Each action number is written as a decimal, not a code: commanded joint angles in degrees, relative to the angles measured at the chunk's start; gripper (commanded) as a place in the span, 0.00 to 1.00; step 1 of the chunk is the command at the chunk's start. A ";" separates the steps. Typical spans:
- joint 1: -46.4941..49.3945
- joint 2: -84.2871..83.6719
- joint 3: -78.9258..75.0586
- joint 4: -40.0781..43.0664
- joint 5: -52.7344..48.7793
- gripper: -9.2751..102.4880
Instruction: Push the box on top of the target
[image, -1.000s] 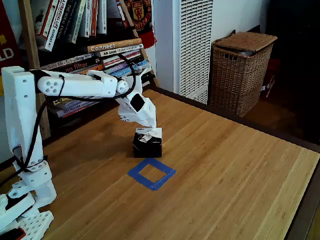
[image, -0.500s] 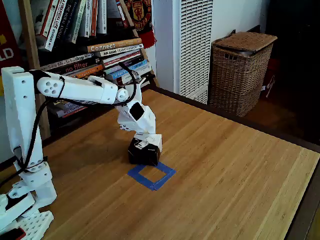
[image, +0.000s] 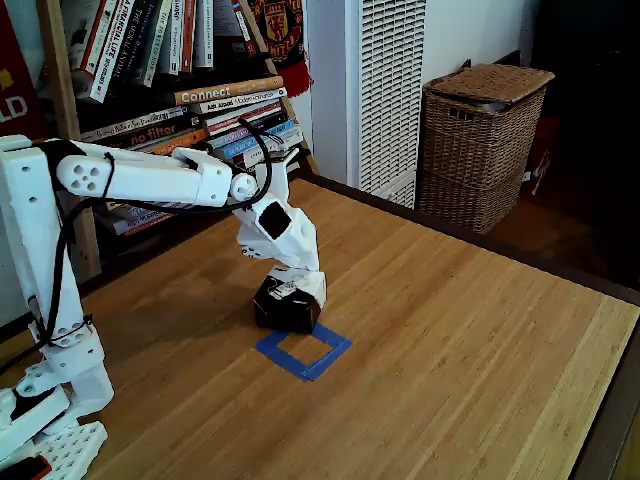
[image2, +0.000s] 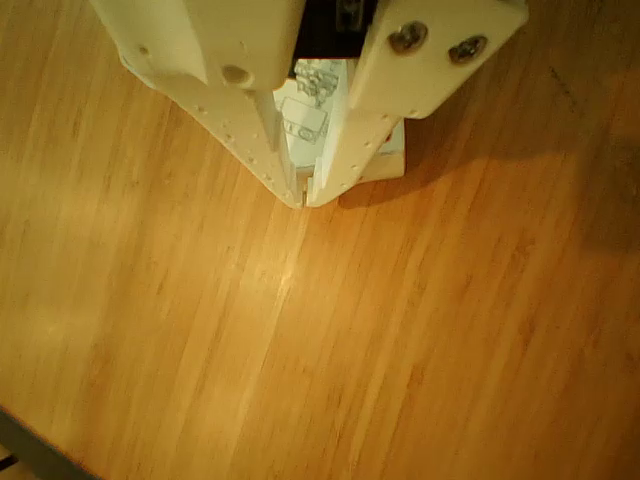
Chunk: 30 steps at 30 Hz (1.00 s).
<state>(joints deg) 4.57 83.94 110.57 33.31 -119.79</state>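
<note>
Nearest you in the fixed view is the arm's white base (image: 45, 420), down at the bottom left of the wooden table (image: 480, 350). Next comes the target (image: 303, 348), that hollow square of blue tape lying flat on the wood. Right at its far-left edge sits the box (image: 285, 310), black sides, white top, touching or just overlapping the tape line; it looks tipped a little, though I cannot be sure.

Your gripper (image: 300, 292) is down at table level just behind the box's far side, the white arm reaching in from the left. In the other view, the gripper (image2: 304, 198) has its two fingers drawn together, tips meeting in a point with barely a slit between them, nothing clamped. The box (image2: 300, 125) peeks through the gap behind those fingers, its printed white face showing, a corner poking out on the right.

Further back: stacked books (image: 215, 110) on a shelf, a white slatted unit (image: 385, 90), and a wicker basket (image: 485, 140) at the far right.
</note>
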 joint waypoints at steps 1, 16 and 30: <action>0.79 3.43 0.44 -1.14 -0.35 0.08; 1.49 4.31 0.53 -0.53 0.09 0.08; 2.64 4.66 0.18 -0.09 2.37 0.08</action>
<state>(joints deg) 6.50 84.02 111.27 33.05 -117.86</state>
